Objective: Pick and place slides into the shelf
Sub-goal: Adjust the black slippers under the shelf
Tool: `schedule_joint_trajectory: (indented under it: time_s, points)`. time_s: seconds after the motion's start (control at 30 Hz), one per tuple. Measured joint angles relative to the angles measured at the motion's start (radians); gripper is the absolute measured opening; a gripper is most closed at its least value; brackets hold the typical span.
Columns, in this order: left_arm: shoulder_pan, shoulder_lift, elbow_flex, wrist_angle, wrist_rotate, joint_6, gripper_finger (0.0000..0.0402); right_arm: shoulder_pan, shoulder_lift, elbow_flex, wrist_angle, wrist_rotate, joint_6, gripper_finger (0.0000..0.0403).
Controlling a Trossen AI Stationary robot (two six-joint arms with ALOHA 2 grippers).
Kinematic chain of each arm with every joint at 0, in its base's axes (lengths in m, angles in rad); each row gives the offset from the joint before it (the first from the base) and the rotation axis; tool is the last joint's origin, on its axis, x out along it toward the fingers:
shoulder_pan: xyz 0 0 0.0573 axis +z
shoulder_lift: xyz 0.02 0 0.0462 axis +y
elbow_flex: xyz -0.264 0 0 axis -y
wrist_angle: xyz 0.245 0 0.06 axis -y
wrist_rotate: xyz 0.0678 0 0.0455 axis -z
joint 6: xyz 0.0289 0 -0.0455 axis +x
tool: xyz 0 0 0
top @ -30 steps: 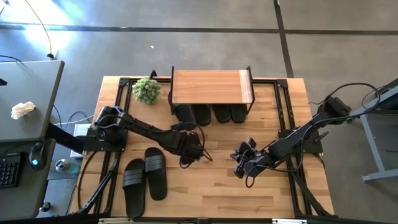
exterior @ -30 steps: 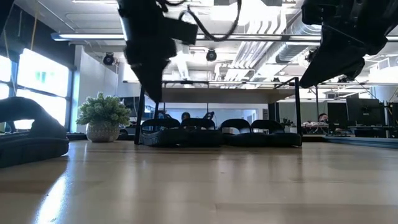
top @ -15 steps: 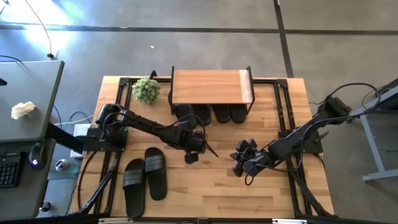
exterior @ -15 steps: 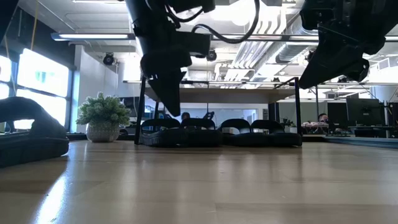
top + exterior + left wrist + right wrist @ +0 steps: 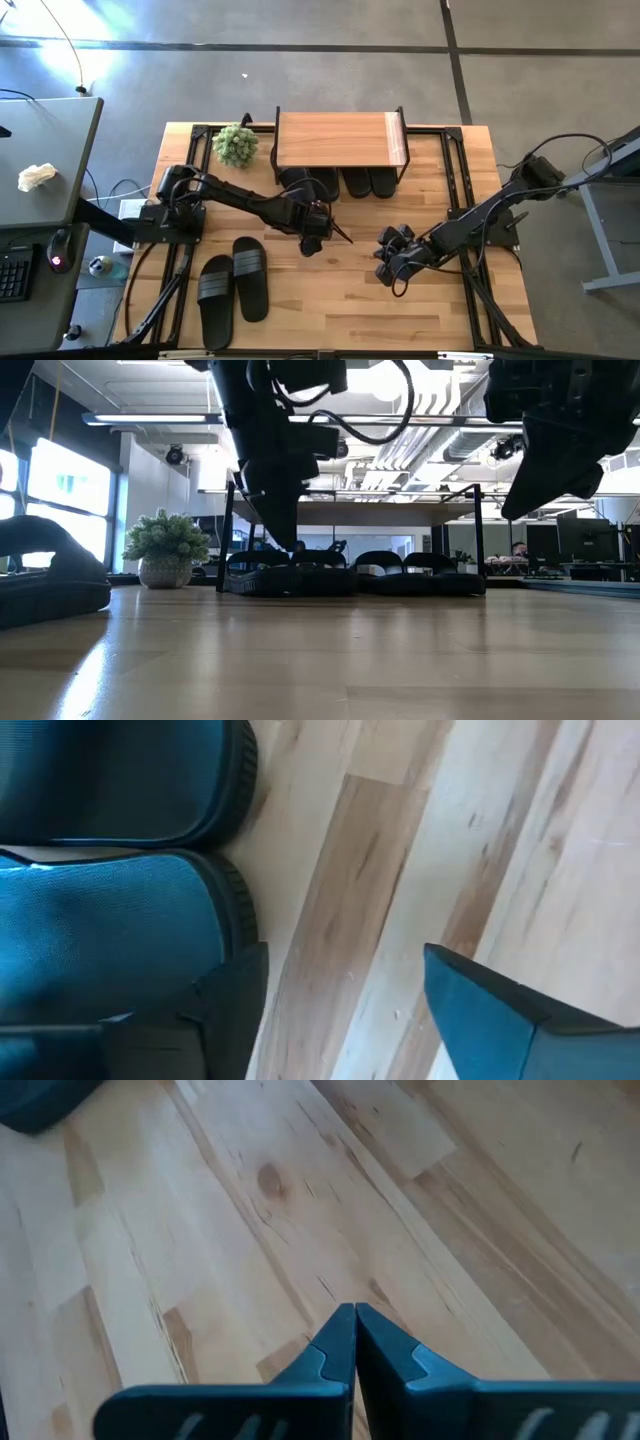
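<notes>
High view: two black slides [image 5: 233, 283] lie at the desk's [image 5: 350, 310] near left. Right end effector [image 5: 385, 262] hovers pressed together; left end effector [image 5: 322, 234] spread, empty, by four slides [image 5: 338, 183] under the shelf [image 5: 338, 139].

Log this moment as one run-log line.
left gripper: open, empty, by shelf | right gripper: shut, idle | slides: two unshelved

— What lay around the table [image 5: 330, 300]?
— A grey concrete floor [image 5: 300, 70] and a grey desk [image 5: 45, 165] with a crumpled cloth [image 5: 37, 177].
— And beyond?
— Bright windows [image 5: 55, 490] and ceiling pipes [image 5: 420, 445].
</notes>
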Motion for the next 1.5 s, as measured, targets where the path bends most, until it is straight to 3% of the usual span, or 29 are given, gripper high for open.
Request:
schedule_joint_trajectory:
  time_s: [0.2, 0.4, 0.97, 1.5]
  points:
    - [0.001, 0.062, -0.001, -0.010, 0.007, 0.004, 0.0273, 0.000, 0.000, 0.000, -0.013, -0.024, 0.001, 0.0001]
    - [0.001, 0.105, -0.001, -0.009, -0.047, 0.004, 0.0261, 0.000, 0.000, 0.000, -0.016, -0.033, 0.011, 0.0001]
    - [0.016, 0.144, 0.000, 0.054, -0.060, 0.014, 0.0244, 0.000, 0.000, 0.000, -0.048, -0.030, 0.019, 0.0001]
    - [0.045, 0.158, 0.002, 0.019, -0.018, 0.012, 0.0169, 0.000, 0.000, 0.000, -0.055, -0.024, 0.018, 0.0001]
